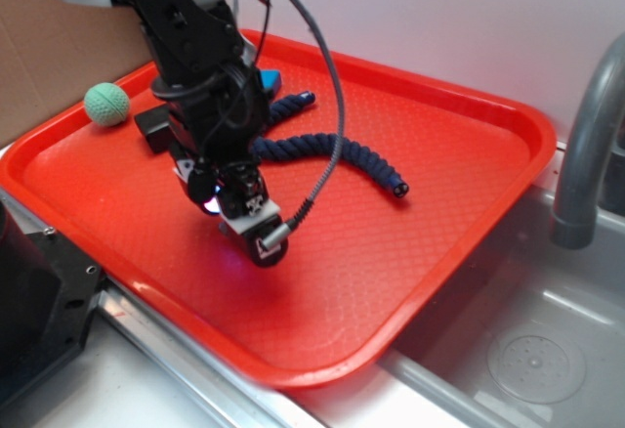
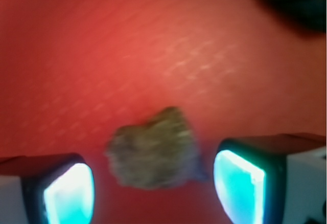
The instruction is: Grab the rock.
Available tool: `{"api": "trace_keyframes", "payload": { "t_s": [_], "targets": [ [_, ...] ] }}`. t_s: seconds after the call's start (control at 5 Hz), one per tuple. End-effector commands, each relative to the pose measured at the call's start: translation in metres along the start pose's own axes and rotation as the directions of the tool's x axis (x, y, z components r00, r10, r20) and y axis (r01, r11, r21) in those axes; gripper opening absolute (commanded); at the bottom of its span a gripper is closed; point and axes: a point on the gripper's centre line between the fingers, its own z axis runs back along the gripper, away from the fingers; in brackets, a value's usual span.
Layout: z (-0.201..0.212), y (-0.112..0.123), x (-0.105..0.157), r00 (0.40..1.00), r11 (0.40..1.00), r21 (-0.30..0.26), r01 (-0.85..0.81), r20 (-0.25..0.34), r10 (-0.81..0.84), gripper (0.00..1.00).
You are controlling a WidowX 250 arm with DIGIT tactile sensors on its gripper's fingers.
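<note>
Rock (image 2: 153, 150) on red tray (image 1: 439, 184), long axis crosswise between spread, empty claw (image 2: 153, 185) fingers, unclamped, gaps either side.

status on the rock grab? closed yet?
Done: the gripper is down over the red tray and lined up, with the rock between its fingers. In hand: the jaws stand open, with a gap on each side of the rock, so no grip yet. Left: close on the rock and lift it.

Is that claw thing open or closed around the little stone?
Open. In the wrist view the tool has its two glowing pads apart, with the rock lying between them on the red tray, a gap showing on each side.
</note>
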Motion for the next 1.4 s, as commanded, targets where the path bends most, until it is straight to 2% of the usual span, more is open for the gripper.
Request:
{"api": "trace_keyframes", "payload": {
  "t_s": [0.0, 0.2, 0.4, 0.6, 1.0, 1.2],
  "targets": [
    [-0.006, -0.009, 0.005, 0.999, 0.999, 0.013, 0.047, 0.001, -0.047, 1.0],
    [-0.018, -0.006, 0.006, 0.998, 0.998, 0.035, 0.052, -0.026, -0.051, 1.0],
    [-0.02, -0.007, 0.001, 0.997, 0.997, 0.042, 0.07, -0.032, -0.069, 0.79],
    [-0.017, -0.007, -0.002, 0.997, 0.997, 0.041, 0.073, -0.025, -0.072, 0.0],
    [-0.003, -0.009, -0.003, 0.995, 0.995, 0.031, 0.096, -0.015, -0.095, 0.0],
    [0.034, -0.007, 0.003, 0.996, 0.994, 0.054, 0.092, -0.024, -0.09, 0.0]
  ]
}}
